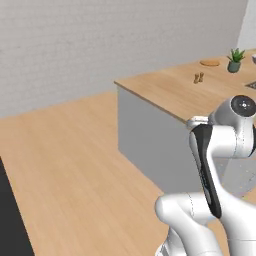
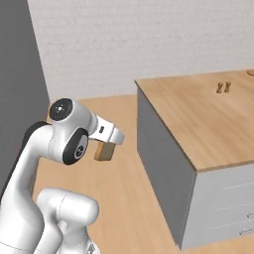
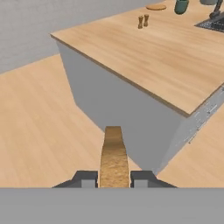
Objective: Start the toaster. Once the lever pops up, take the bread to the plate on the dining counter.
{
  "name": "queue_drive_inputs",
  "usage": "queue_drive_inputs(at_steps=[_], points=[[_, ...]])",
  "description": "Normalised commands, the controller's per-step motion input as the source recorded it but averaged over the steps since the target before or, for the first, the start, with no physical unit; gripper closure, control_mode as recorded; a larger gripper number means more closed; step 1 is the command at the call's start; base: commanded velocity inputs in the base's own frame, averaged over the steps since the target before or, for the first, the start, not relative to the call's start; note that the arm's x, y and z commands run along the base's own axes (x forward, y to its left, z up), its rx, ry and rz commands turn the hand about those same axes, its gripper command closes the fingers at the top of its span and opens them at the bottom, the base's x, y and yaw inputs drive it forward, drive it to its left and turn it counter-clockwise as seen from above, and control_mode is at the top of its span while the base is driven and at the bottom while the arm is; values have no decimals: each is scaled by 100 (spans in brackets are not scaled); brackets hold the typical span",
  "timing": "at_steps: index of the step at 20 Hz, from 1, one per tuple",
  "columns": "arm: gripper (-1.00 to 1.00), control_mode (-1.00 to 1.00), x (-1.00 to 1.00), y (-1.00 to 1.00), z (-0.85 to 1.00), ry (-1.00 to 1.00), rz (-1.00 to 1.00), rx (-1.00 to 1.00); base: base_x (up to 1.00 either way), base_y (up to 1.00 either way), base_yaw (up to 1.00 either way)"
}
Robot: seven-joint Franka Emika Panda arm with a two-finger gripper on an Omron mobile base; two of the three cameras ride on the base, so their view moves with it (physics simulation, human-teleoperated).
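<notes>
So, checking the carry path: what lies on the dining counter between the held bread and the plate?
In the hand view, bare counter top stretches from the bread in the gripper toward the plate; two small brown shakers stand just short of the plate.

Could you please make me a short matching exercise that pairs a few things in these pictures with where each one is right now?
Things:
1. bread
2. plate
3. potted plant
4. two small brown shakers

Places:
A. far end of the dining counter, right beside the plate
B. clamped in the tool, above the floor
C. flat on the far end of the counter
D. mid-counter, nearer than the plate

Pairs: 1-B, 2-C, 3-A, 4-D
</notes>
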Motion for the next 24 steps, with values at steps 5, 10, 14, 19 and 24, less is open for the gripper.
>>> queue_drive_inputs(at_steps=[5, 10, 14, 19, 24], points=[[100, 100, 0, 0, 0, 0, 0, 0, 100, 97, 22], [100, 100, 0, 0, 0, 0, 0, 0, 100, 81, 13], [100, 100, 0, 0, 0, 0, 0, 0, 100, 41, 1], [100, 100, 0, 0, 0, 0, 0, 0, 100, 19, -1], [100, 100, 0, 0, 0, 0, 0, 0, 100, 13, -2]])
